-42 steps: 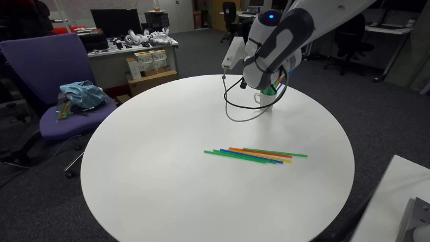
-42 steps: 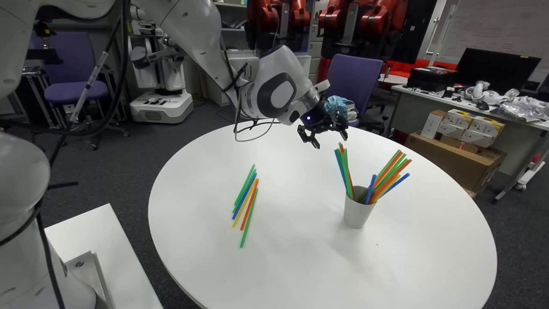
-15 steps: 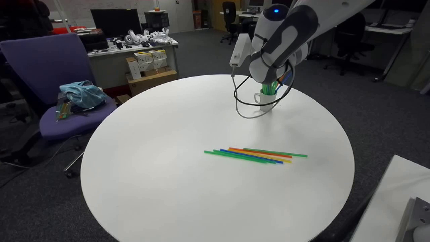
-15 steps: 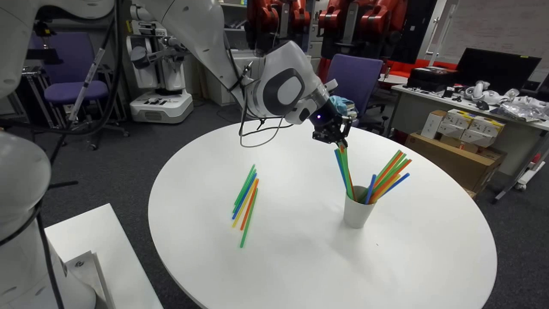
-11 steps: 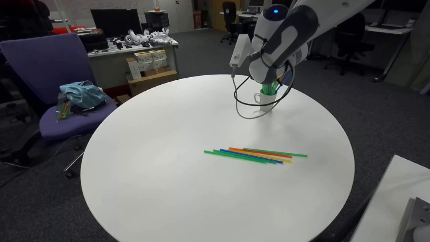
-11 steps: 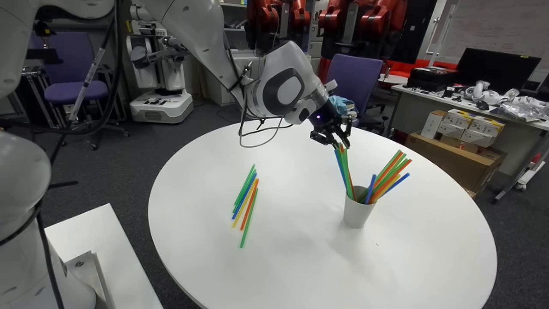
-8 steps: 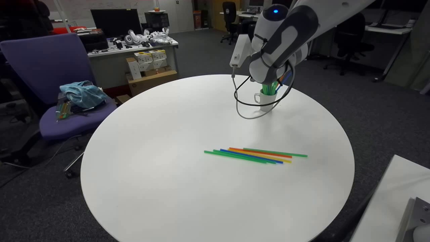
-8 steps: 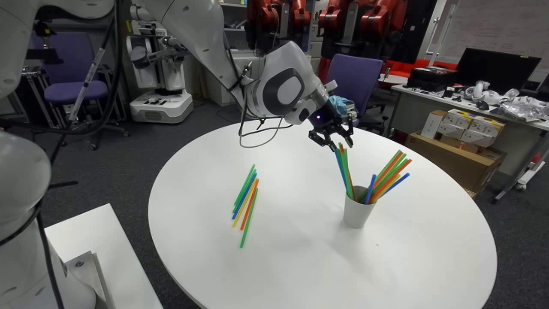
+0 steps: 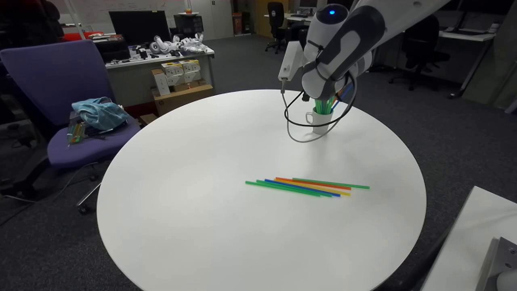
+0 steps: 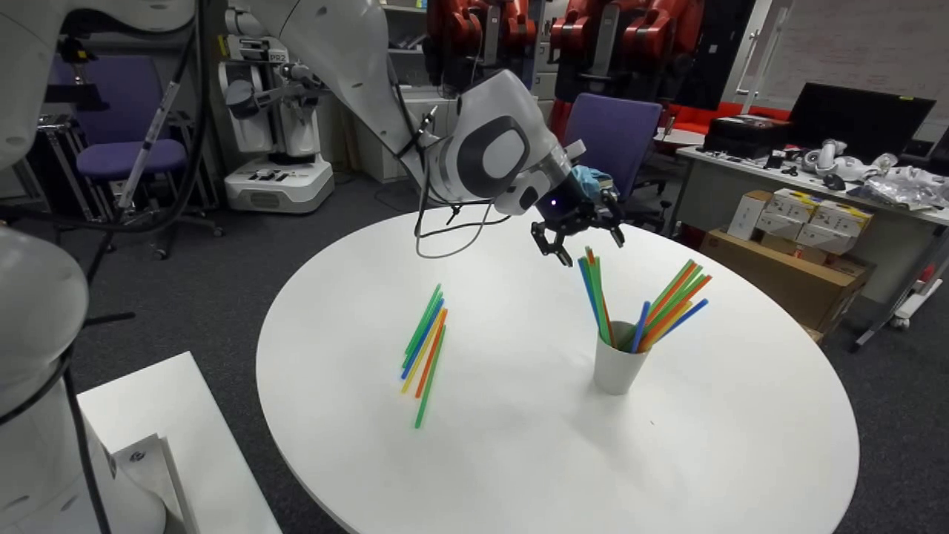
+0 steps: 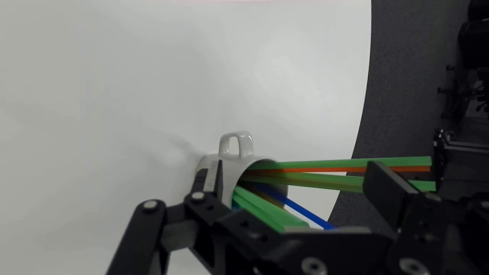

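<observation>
My gripper [image 10: 592,250] stands wide open above a white mug [image 10: 617,372], level with the tops of the left straw bundle [image 10: 595,297]. Nothing is clamped between its fingers. In the wrist view, one finger pad [image 11: 386,187] crosses in front of green and orange straws; whether it touches them I cannot tell. The other finger [image 11: 219,177] overlaps the side of the mug, whose handle [image 11: 246,143] faces up in that view. More straws [image 10: 676,304] lean to the mug's opposite side. In an exterior view the arm hides the gripper above the mug [image 9: 320,123].
Several loose straws [image 9: 303,188] in green, blue, yellow and orange lie side by side on the round white table [image 9: 181,194]. A cable loop [image 9: 299,125] hangs from the arm by the mug. A purple chair [image 9: 60,89] stands beside the table.
From farther left, the gripper has come over to the straw tops. A second ago its jaws were together at those tips; they have since spread wide. The straws look unmoved.
</observation>
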